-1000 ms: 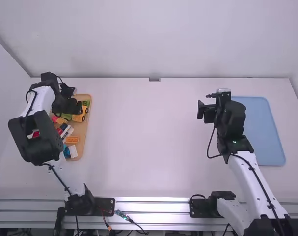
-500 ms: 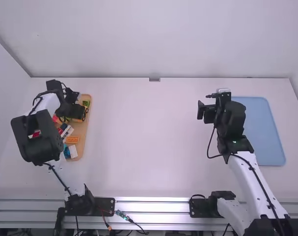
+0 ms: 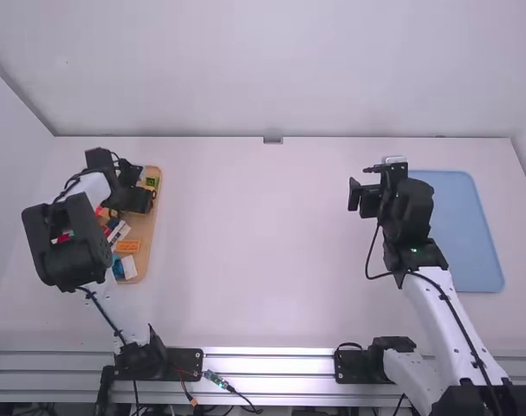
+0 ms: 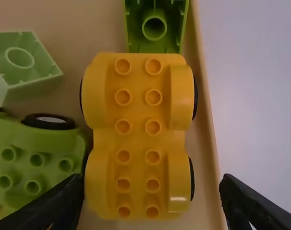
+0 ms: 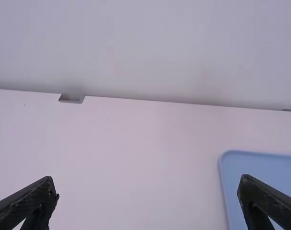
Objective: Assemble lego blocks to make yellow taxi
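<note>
Have the left gripper (image 3: 138, 201) above the wooden tray (image 3: 143, 227), toward the left edge of the bench (image 3: 263, 251), jaws partly closed, gripping nothing. Can see the yellow wheeled base (image 4: 138, 134) below and between them, upright in the tray with studs up, lying lengthwise just inside the tray's right edge, toward its far right corner. Find a green block (image 4: 154, 28) at the base's far end, hollow side up, and a light green block (image 4: 20, 67) off to the left, also hollow side up. See a green wheeled base (image 4: 35, 153) just beside the yellow one, on its left. Nearer the tray's near edge, see an orange block (image 3: 127, 246) and a white block (image 3: 129, 267). Have the right gripper (image 3: 360, 196) by the left edge of the blue tray (image 3: 462, 225), near the bench's right edge, jaws parted and empty.
</note>
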Tool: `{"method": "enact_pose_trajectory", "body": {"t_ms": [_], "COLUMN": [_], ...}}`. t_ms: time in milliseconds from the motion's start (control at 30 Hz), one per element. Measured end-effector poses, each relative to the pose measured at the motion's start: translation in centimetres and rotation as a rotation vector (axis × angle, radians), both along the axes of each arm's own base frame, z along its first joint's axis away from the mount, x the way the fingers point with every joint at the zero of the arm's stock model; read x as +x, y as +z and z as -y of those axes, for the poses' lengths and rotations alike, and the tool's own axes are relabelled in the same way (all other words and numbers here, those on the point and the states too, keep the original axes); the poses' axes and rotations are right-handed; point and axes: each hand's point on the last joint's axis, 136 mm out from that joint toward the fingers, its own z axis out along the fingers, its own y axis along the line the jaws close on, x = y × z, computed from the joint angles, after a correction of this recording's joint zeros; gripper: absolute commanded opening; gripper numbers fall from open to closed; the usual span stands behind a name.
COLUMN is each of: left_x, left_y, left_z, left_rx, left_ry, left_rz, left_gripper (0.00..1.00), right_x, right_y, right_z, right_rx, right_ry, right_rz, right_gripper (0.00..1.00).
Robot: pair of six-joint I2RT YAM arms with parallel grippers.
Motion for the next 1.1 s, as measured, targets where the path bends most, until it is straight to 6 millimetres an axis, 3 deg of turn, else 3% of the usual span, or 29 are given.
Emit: {"method": "enact_pose_trajectory", "body": {"t_ms": [433, 600, 833, 933, 967, 1033, 1100], "left_x": [0.4, -0.1, -0.2, 0.0, 0.1, 0.2, 0.2], "left_y": [-0.2, -1.6, -2.5, -2.4, -2.3, -2.3, -2.3], "left_z": [0.0, -0.2, -0.3, -0.4, -0.4, -0.4, -0.4], "left_rx": [-0.008, -0.031, -0.038, -0.036, -0.035, -0.033, -0.035], "left_ry": [-0.003, 0.009, 0.027, 0.028, 0.03, 0.028, 0.025], "left_rz": [0.029, 0.002, -0.011, -0.004, 0.002, 0.004, 0.004], "left_gripper": [0.78, 0.76, 0.56, 0.32, 0.3, 0.36, 0.33], "right_x": [0.0, 0.0, 0.0, 0.0, 0.0, 0.0, 0.0], "right_y": [0.0, 0.0, 0.0, 0.0, -0.1, 0.0, 0.0], "right_z": [0.0, 0.0, 0.0, 0.0, 0.0, 0.0, 0.0], "right_rx": [0.0, 0.0, 0.001, -0.002, -0.002, -0.002, 0.001], "right_ry": [0.0, -0.001, -0.001, 0.001, 0.0, 0.001, 0.0], "right_rz": [0.0, 0.001, -0.001, -0.002, -0.002, -0.001, -0.001], "right_gripper": [0.99, 0.99, 0.99, 0.99, 0.99, 0.99, 0.99]}}
